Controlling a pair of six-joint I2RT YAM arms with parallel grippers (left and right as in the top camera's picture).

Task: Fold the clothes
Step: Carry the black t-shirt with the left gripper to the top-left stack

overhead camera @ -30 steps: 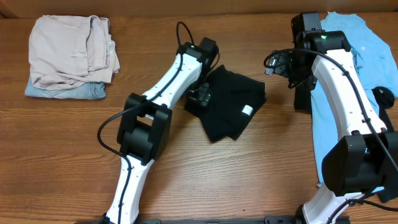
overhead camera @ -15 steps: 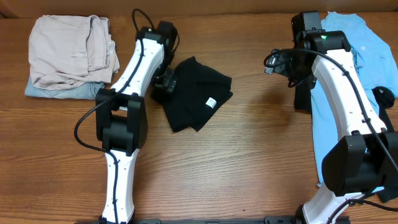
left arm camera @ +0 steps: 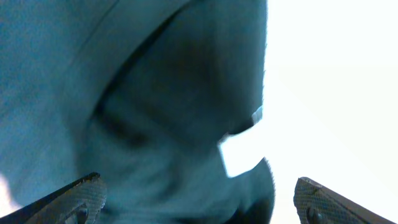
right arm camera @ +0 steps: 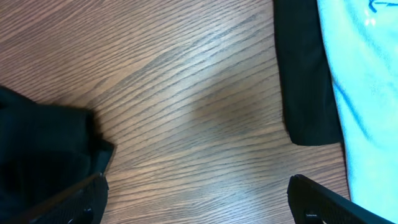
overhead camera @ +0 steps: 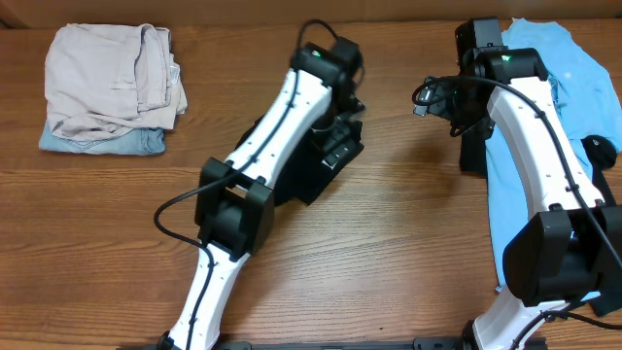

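The left gripper (left arm camera: 198, 202), fingers spread wide and gripping nothing, hangs close over the black T-shirt (overhead camera: 313, 185), which lies bunched mid-counter (overhead camera: 389, 262), partly hidden under the left arm. The right gripper (right arm camera: 199, 202), likewise spread and empty, hovers above bare wood between that garment and the light blue shirt (overhead camera: 583, 87) at the right edge. Far left, a beige garment (overhead camera: 107, 78) sits stacked on a pale denim piece (overhead camera: 97, 143).
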